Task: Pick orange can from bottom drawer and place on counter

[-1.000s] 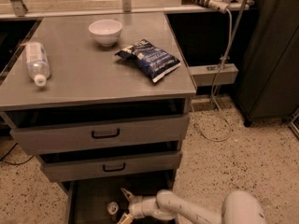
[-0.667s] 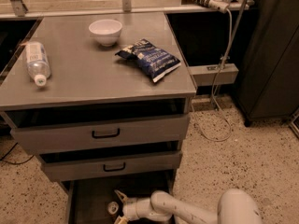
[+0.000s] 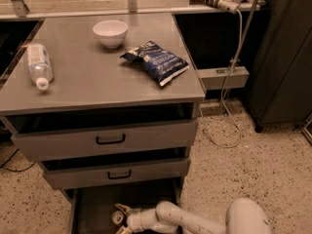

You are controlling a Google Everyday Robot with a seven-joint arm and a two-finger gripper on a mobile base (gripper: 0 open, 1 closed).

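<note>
Now, at the far left, the clear plastic bottle with a white cap (image 3: 38, 65) lies on its side on the broad flat grey metal counter (image 3: 92, 89), unmoved over the last second. Below it, the lowest grey metal drawer (image 3: 92, 212) stands pulled out, its dark flat floor showing. Next along, the small white bowl (image 3: 110, 32) sits on the counter where it was. Beneath that, on the drawer floor, we find the small orange can with the shiny silver top (image 3: 116, 217), top facing up.

What has changed is the white two-finger gripper (image 3: 119, 219). It has slid leftward across the drawer and now brackets the can, fingers spread wide, one beyond it and one on the near side. Whether they touch it we cannot tell. We judge the reach done and the squeeze next, with lifting and placing still to come.

Further right, the crumpled blue snack bag (image 3: 156, 61) rests on the counter, leaving bare counter between bottle and bag. The white arm (image 3: 190, 222) trails off rightward.
</note>
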